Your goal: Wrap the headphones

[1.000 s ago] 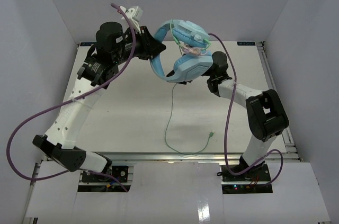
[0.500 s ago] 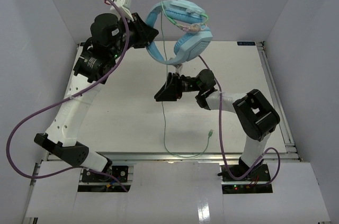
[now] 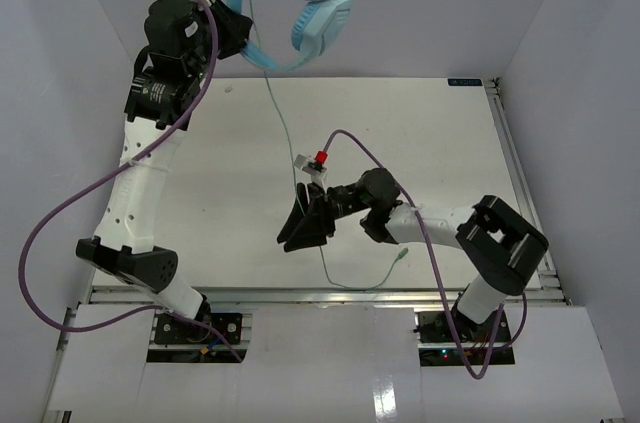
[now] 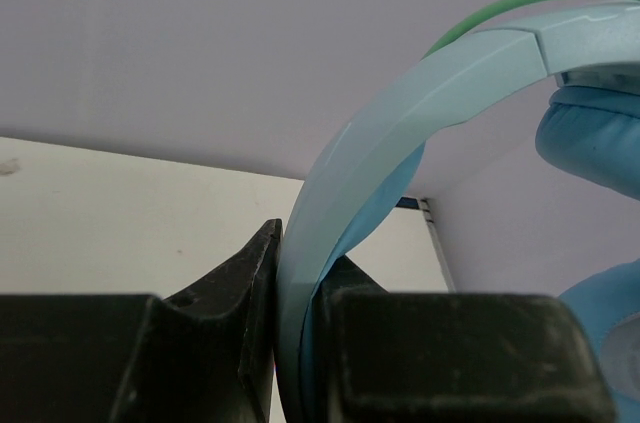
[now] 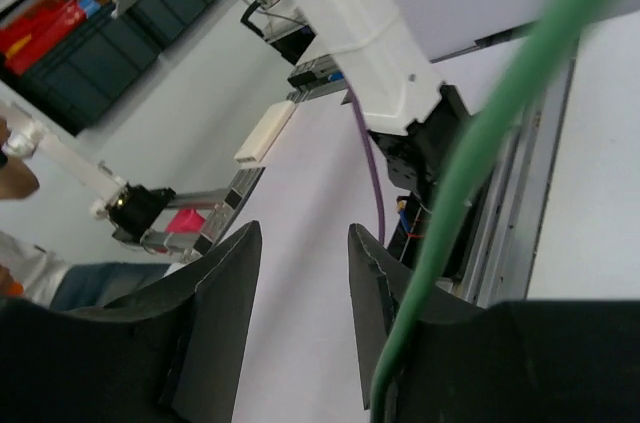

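Observation:
My left gripper is raised high at the back left and is shut on the curved headband of the light blue headphones. In the left wrist view the band is pinched between both fingers of the left gripper, with a padded earcup at the right. The thin green cable hangs down to the table and ends in a plug. My right gripper is low near the table's front middle, open, with nothing in the gap. In the right wrist view the cable runs across one finger of that gripper.
Thick purple robot cables loop beside the left arm and over the right arm. The white table ends in a metal rail at the front. Pale walls close in the left, back and right sides.
The left arm lifted the headphones higher and to the left, pulling the cable straighter. The right arm swung away from the earcups, down and toward the table's front, beside the cable.

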